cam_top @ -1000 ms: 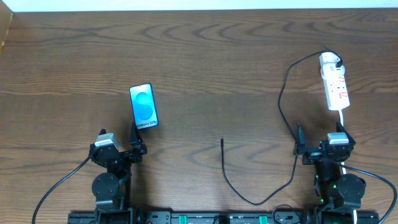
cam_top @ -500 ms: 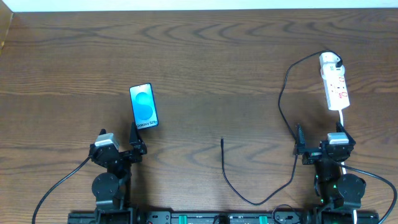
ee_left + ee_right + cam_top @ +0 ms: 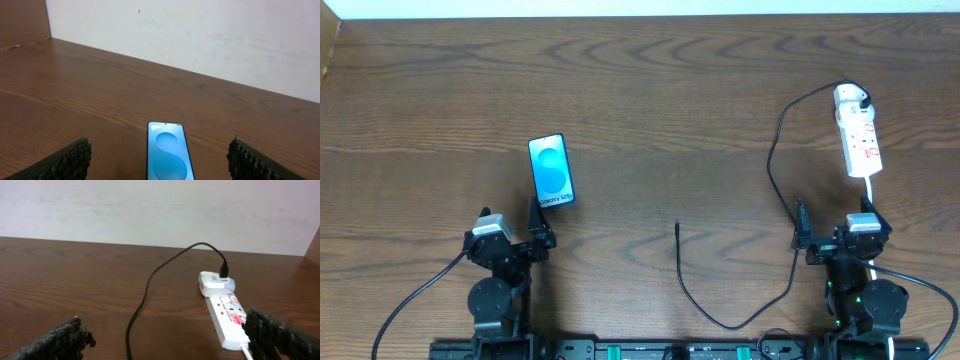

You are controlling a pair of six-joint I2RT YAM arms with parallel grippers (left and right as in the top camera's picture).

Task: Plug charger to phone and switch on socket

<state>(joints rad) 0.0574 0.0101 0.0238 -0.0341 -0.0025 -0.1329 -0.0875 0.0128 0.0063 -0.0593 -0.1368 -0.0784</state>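
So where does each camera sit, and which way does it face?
Overhead: above the table, looking straight down; left arm and right arm show at the bottom.
Left wrist: low, facing forward at the phone, between its open fingers.
Right wrist: low, facing forward at the socket and charger; open fingers at edges.
Shared: overhead and left wrist show the phone.

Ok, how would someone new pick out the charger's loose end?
On the wooden table, find the white power strip at far right. The charger, a thin black cable, leaves it, loops toward the near edge and ends mid-table: its tip touches nothing, unlike the plugged end.
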